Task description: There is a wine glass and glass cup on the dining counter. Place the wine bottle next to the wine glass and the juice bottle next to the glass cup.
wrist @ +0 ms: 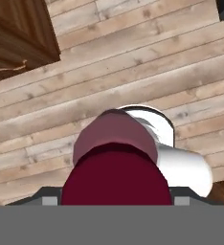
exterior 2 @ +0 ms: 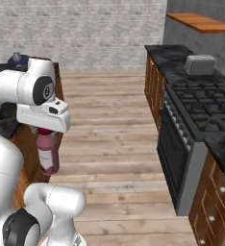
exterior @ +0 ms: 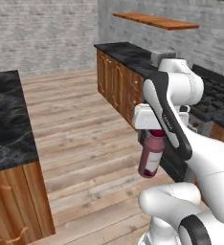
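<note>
Pinkish-maroon and stout, the juice bottle (exterior: 151, 154) hangs by its top from the gripper (exterior: 154, 131), whose jaws clasp it just below the white hand. The bottle is lifted clear of any surface, suspended over the wooden floor (exterior: 80, 129), its white label facing the arm. In the right base view the same bottle (exterior 2: 48, 153) hangs beneath the gripper (exterior 2: 44, 132), close to the robot's body. In the hand view the red cap (wrist: 116, 174) and maroon shoulder of the bottle sit between the fingertips, with floor planks beyond. To the left, in the left base view, lies a corner of the dining counter (exterior: 6, 124), black marble with pale veins on a wooden base. To the right stand a black worktop (exterior: 126, 52) over wooden cupboards and a stove (exterior 2: 201, 108).
</note>
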Tool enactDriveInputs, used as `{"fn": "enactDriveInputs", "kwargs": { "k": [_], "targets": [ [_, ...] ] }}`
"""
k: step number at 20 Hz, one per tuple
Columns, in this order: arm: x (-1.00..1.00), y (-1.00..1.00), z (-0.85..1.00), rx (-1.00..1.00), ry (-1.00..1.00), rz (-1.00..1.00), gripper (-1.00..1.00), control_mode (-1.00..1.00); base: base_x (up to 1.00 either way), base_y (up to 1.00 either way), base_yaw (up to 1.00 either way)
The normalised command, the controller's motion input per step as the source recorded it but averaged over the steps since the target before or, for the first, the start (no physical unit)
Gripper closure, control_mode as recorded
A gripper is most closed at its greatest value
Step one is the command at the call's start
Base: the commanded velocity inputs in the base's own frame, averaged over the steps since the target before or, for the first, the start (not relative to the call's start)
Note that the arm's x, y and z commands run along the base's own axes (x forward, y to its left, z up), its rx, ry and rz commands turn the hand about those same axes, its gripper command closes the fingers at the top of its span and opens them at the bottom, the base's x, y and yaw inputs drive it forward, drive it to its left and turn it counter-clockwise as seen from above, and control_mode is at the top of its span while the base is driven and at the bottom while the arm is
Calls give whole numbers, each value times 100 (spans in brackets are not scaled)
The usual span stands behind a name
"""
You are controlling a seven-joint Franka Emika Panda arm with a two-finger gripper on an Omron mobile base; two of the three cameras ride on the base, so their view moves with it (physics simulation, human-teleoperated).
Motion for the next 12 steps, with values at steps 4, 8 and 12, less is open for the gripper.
{"fn": "enactDriveInputs", "kwargs": {
  "k": [4,8,12],
  "targets": [
    [0,0,0,0,0,0,100,100,34,0,58],
    [0,0,0,0,0,0,100,100,59,-10,13],
    [0,0,0,0,0,0,100,100,78,-13,1]
  ]
}}
